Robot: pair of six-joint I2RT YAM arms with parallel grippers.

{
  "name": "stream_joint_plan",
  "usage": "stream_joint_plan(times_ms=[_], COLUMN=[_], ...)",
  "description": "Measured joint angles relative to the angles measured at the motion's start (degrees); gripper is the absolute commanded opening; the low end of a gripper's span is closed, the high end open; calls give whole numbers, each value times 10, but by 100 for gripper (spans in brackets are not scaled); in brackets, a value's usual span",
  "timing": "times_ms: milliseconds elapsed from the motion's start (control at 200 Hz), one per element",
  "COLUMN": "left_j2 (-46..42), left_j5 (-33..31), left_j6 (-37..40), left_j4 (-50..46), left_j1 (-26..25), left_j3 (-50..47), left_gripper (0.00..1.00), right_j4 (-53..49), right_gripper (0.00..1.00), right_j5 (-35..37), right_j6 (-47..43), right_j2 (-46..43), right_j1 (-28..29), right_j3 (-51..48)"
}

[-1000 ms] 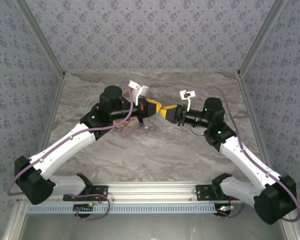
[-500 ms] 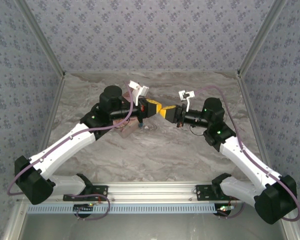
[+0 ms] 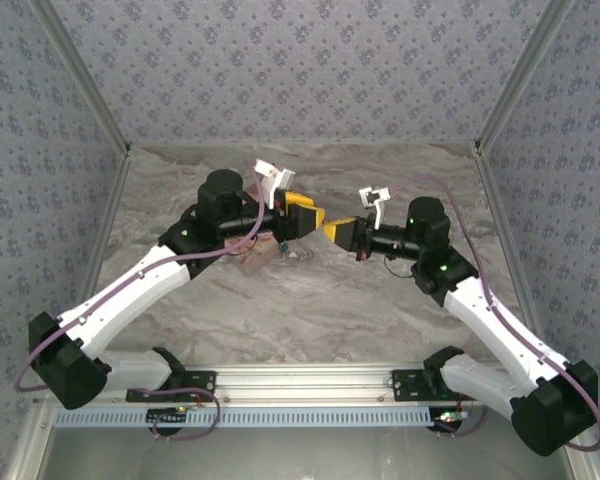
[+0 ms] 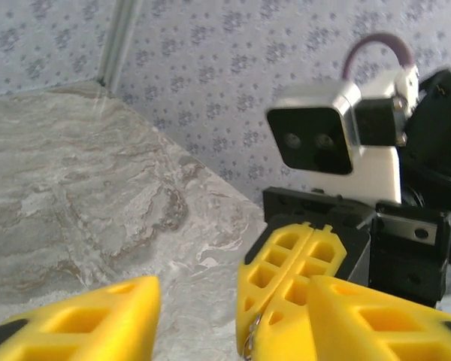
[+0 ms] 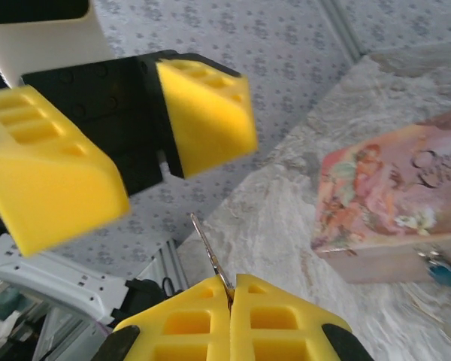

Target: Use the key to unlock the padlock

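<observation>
My right gripper (image 5: 231,292) is shut on the thin silver key (image 5: 210,254), whose blade sticks up out of its yellow fingertips. In the top view the right gripper (image 3: 331,231) hangs above the table's middle, facing my left gripper (image 3: 302,219). The left gripper (image 4: 233,312) stands open with nothing held, its fingers (image 5: 52,180) on either side of the right gripper's tips (image 4: 286,286). The small blue padlock (image 5: 440,269) hangs at the front of the pink illustrated box (image 5: 391,188), below and beside both grippers.
The pink box (image 3: 255,262) lies on the marble tabletop (image 3: 310,310) under the left wrist. Patterned walls close in the back and both sides. A metal rail (image 3: 300,380) with the arm bases runs along the near edge.
The left gripper has opened and let go of the key. The right gripper has shut on the key and drawn back slightly to the right.
</observation>
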Motion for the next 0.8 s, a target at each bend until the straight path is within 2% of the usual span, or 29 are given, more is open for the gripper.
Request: stream_joint_plan(times_ms=[125, 265, 490, 655, 800], left_j2=[3, 39, 201, 309, 384], left_j5=[-31, -61, -175, -260, -307], left_j6=[-7, -16, 5, 5, 0], left_j4=[-34, -69, -188, -259, -293], left_j1=[27, 61, 72, 76, 90], left_j3=[15, 41, 148, 218, 276], left_gripper=[70, 72, 74, 79, 79], right_j4=[-77, -163, -252, -271, -276], right_gripper=[2, 2, 3, 3, 3], right_j5=[45, 102, 193, 222, 231], right_j6=[-27, -59, -79, -78, -77], right_j2=[-20, -49, -102, -123, -133], right_j1=[-18, -23, -26, -29, -29], right_j3=[0, 0, 0, -3, -13])
